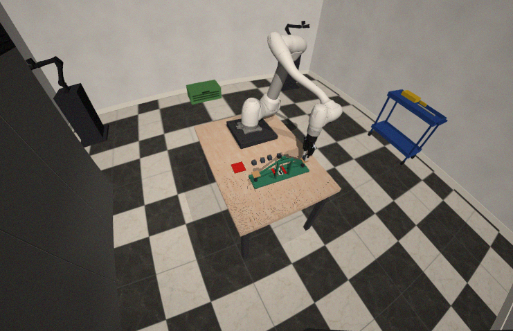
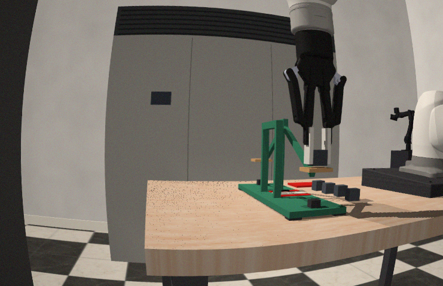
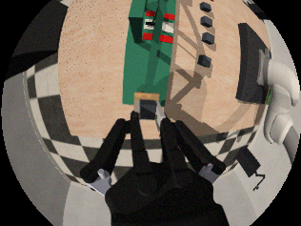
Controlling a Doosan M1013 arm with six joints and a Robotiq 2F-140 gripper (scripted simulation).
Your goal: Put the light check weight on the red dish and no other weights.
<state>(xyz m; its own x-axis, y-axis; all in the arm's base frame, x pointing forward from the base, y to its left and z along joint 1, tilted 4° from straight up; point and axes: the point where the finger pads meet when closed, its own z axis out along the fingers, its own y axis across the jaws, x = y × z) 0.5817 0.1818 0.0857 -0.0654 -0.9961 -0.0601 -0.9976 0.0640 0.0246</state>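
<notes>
My gripper (image 1: 306, 156) (image 2: 318, 157) (image 3: 147, 107) is shut on a dark check weight (image 2: 320, 157) (image 3: 148, 109), which is right over the near wooden pan (image 2: 305, 170) (image 3: 143, 95); a thin gap seems to show below it. The far pan (image 1: 256, 173) (image 2: 256, 160) is bare. The green rocker balance (image 1: 270, 181) (image 2: 278, 202) (image 3: 129, 90) stands on the table; its pointer (image 3: 149, 23) appears over the white field. Several like weights (image 1: 253, 162) (image 2: 352, 194) (image 3: 205, 61) stand in a row behind it. The red dish (image 1: 238, 167) (image 2: 298, 184) lies flat beyond the row, with nothing on it.
The wooden table (image 1: 272, 206) (image 2: 201, 229) bears the arm's black base plate (image 1: 250, 136) (image 2: 397, 183) behind the row. The balance's upright green frame (image 2: 278, 161) stands beside my gripper. A blue cart (image 1: 397, 136) and a green box (image 1: 204, 91) stand away from the table.
</notes>
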